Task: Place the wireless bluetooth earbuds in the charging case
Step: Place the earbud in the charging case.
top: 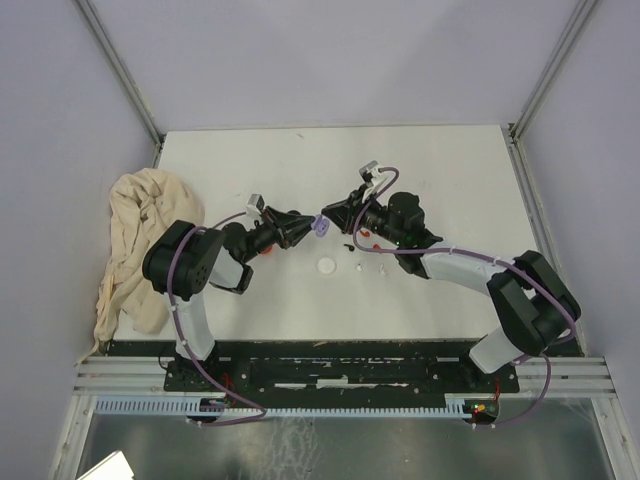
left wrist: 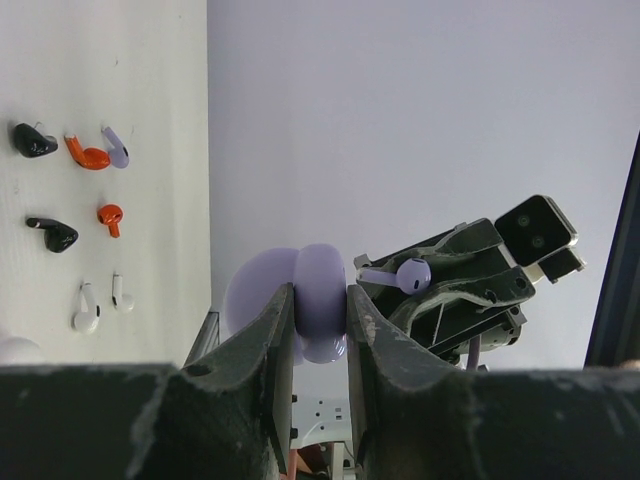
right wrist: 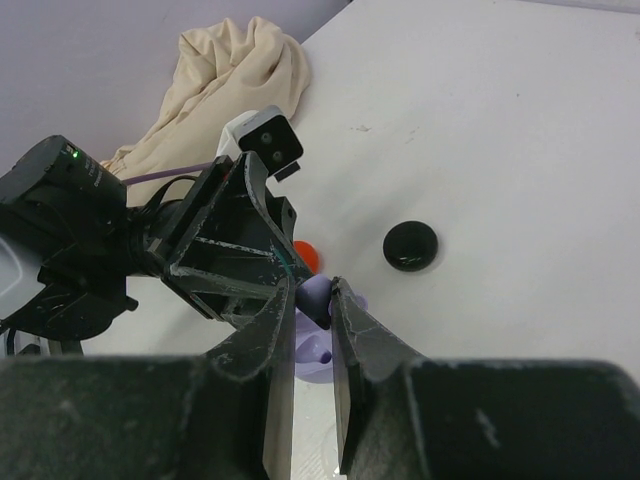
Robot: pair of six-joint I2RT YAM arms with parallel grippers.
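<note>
My left gripper (top: 310, 228) is shut on an open lilac charging case (left wrist: 320, 268), held above the table's middle (top: 320, 227). My right gripper (top: 331, 213) is shut on a lilac earbud (left wrist: 412, 274) and holds it right beside the case; in the right wrist view the earbud (right wrist: 320, 296) sits just over the open case (right wrist: 316, 352). On the table lie the other earbuds: two black (left wrist: 33, 141), two red (left wrist: 88, 157), one lilac (left wrist: 118, 150) and two white (left wrist: 86, 312).
A beige cloth (top: 135, 235) is heaped at the table's left edge. A white disc (top: 326, 265) lies near the front of the grippers. A black disc (right wrist: 411, 246) and a red disc (right wrist: 309, 254) lie on the table under the arms.
</note>
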